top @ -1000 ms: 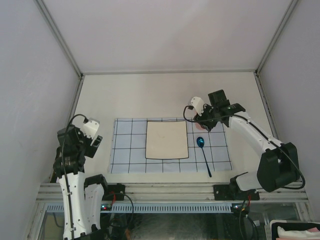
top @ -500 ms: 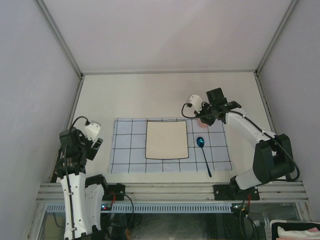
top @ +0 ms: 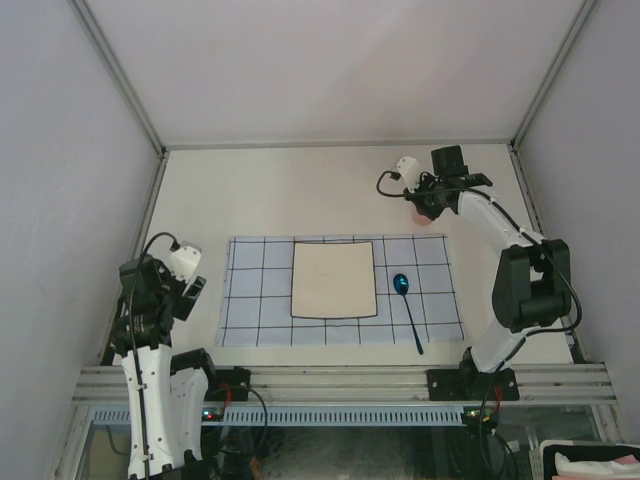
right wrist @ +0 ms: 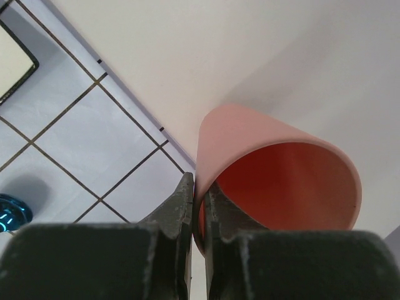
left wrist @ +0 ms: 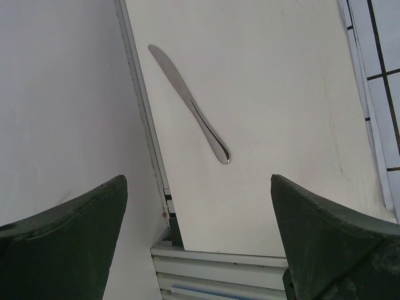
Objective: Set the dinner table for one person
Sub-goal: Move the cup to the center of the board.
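Note:
My right gripper (top: 424, 207) is shut on the rim of a pink cup (top: 422, 214), one finger inside and one outside. It holds the cup over the bare dinner table (top: 290, 190), just beyond the far right corner of the light-blue grid cloth (top: 250, 300). In the right wrist view the cup (right wrist: 281, 169) fills the middle, with the gripper (right wrist: 200, 201) on its near wall. A square cream plate (top: 334, 279) and a blue spoon (top: 405, 300) lie on the cloth. My left gripper (left wrist: 200, 237) is open and empty above a silver knife (left wrist: 189, 106) near the left rail.
Grey metal rails (top: 150, 210) and pale walls edge the table on three sides. The front rail (left wrist: 219, 265) shows below my left gripper. The cloth's left edge (left wrist: 369, 94) lies to the right of the knife.
My right gripper has carried the pink cup from over the cloth's far right part away to the bare table beyond it. The left arm dropped slightly, then held still.

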